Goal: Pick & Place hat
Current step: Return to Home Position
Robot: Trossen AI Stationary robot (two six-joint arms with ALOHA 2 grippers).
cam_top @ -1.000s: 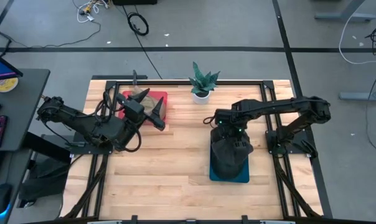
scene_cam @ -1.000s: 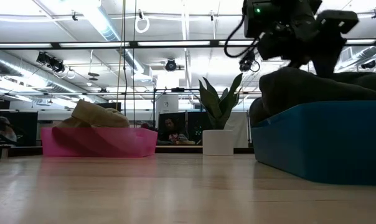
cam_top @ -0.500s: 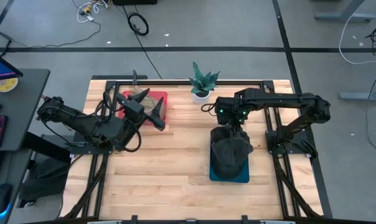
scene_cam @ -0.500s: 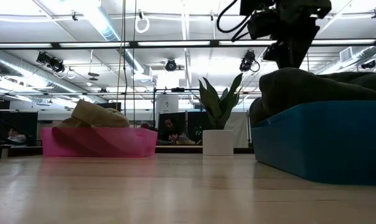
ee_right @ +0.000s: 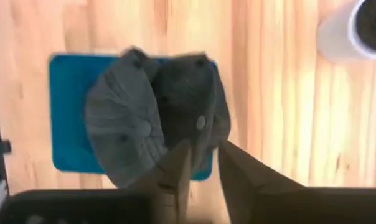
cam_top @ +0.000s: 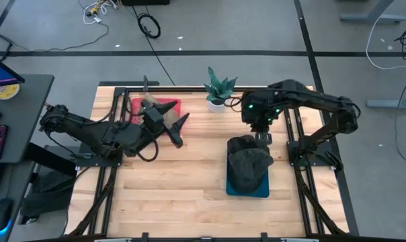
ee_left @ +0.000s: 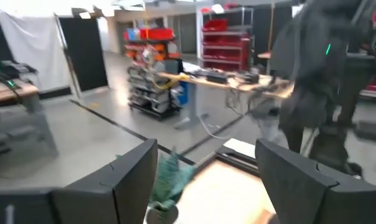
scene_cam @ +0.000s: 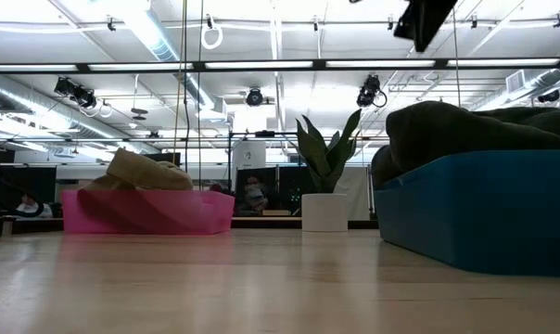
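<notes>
the pale wooden slatted worktop (cam_top: 183, 175) carries everything, and nothing of the task lies loose on it. the right arm, the larger mover here, has lifted off the bin and pulled back toward the worktop's far right side; a second ago it was bent low over the caps, and in the low view only a dark scrap of it now shows at the very top. the left arm has swung a little toward the middle, so more of the pink bin is uncovered than before.

the blue plastic rectangular bin (cam_top: 248, 191) stands near the front on the right, with the black fabric caps (cam_top: 249, 161) heaped in it well above its rim. the pink plastic bin (scene_cam: 146, 211) sits at the far left of the worktop and holds the tan-brown fabric caps (scene_cam: 143, 169), which also mound over its wall. between the two bins, near the far edge, is the small green plant in a white pot (cam_top: 218, 91).

the right claw (cam_top: 264, 138) hangs above the far end of the blue bin, its fingers only narrowly parted and empty. the left claw (ee_left: 203, 180) is spread wide, holds nothing and faces out into the room.

judging from this, sorting looks finished: every cap in view is binned, and what remains is for both arms to fold back to rest.
</notes>
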